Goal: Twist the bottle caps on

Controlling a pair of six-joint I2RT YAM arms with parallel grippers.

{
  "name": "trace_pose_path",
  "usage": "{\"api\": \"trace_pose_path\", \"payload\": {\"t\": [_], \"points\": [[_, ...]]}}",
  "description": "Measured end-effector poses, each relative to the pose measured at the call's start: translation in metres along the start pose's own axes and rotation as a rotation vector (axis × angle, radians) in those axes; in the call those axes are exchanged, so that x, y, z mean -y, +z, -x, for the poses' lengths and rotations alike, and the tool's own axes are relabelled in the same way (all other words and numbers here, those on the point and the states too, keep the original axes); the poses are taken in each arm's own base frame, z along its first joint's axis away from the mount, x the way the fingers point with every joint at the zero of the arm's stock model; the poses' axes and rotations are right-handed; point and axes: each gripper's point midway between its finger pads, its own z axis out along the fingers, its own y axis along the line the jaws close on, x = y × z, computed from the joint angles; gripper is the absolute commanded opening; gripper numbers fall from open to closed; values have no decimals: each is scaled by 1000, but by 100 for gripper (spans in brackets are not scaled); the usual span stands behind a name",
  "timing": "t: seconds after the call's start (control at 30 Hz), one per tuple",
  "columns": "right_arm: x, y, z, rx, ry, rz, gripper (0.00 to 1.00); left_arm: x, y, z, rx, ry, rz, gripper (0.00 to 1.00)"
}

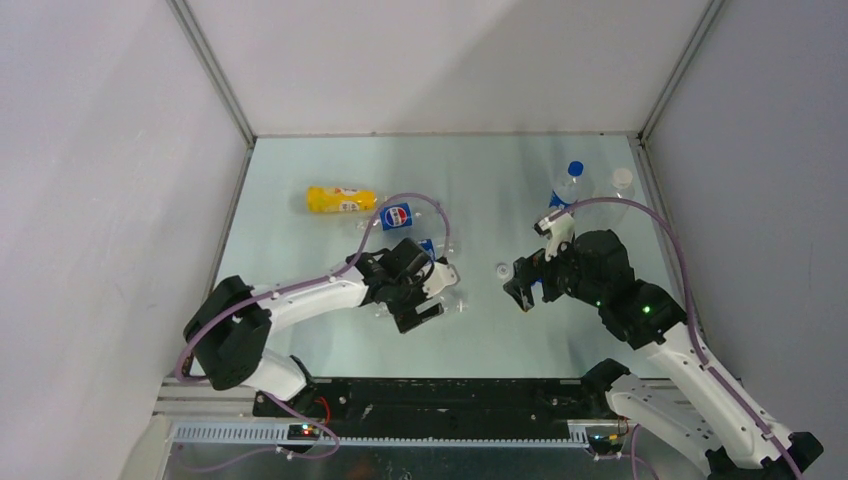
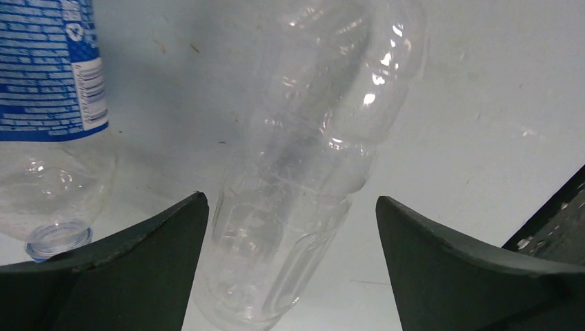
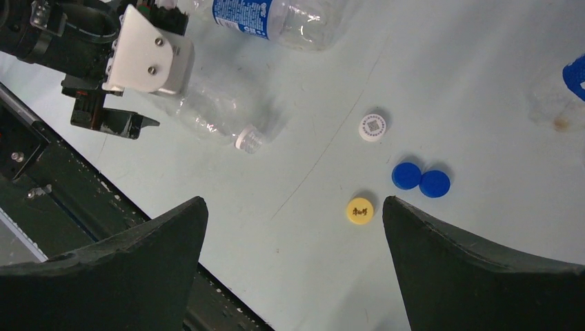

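At table (image 1: 480, 180) centre, unlabelled bottle (image 2: 296, 172) lies uncapped between wide-open left jaws, ungripped; right jaws, wide open and empty, hover over 4 loose caps (image 3: 406, 175); step likely pairing; next: grip bottle, pick cap.

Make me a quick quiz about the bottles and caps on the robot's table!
1. Pick one: the cap seen between the right claw's tips is A) yellow B) green C) red.
2. True or false: the yellow-orange bottle stands upright.
3. Count: how many blue caps lie side by side?
Key: 1 A; 2 false, it lies on its side; 3 two.
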Motion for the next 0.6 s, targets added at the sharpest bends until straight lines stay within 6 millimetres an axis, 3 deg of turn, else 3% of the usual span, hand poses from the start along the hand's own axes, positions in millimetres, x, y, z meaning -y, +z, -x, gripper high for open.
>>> {"api": "trace_pose_path", "payload": {"t": [0.2,0.6], "points": [[3,6,-5,-31,32,-21,99,2,5,-13,-31,56,-12,90],[18,33,-27,-157,161,-120,100,16,19,-6,-8,63,-88,66]]}}
